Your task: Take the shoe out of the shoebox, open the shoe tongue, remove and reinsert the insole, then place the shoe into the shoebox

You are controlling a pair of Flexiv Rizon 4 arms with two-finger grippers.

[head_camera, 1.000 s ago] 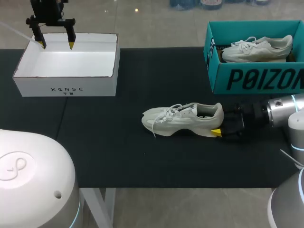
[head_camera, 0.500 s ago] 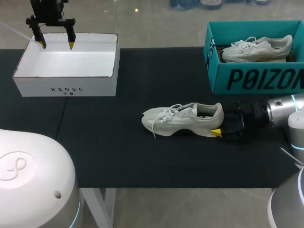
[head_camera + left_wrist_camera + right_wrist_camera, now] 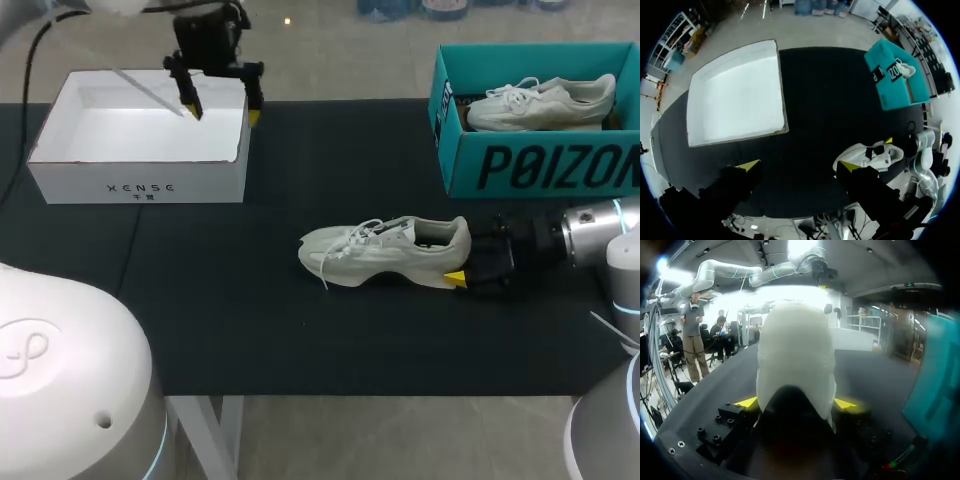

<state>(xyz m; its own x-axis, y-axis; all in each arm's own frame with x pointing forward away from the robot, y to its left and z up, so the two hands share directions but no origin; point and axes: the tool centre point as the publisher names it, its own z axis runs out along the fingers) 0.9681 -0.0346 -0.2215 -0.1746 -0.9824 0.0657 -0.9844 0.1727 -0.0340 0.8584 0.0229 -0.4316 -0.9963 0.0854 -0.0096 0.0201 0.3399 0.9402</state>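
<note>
While the left gripper (image 3: 224, 108) hung over the right wall of the white shoebox (image 3: 140, 186), its fingers stood wide apart with nothing between them. That box sat at the far left corner of the table (image 3: 250, 330). The white shoe (image 3: 385, 252) lay upright on its sole near the table's middle, toe pointing left and laces loose, outside both boxes. The right gripper (image 3: 796, 403) lay low on the table behind the shoe, clamped on the heel with a yellow tip on either side. The teal shoebox (image 3: 540, 165) stood at the far right corner, with a second white shoe (image 3: 540, 102) inside.
</note>
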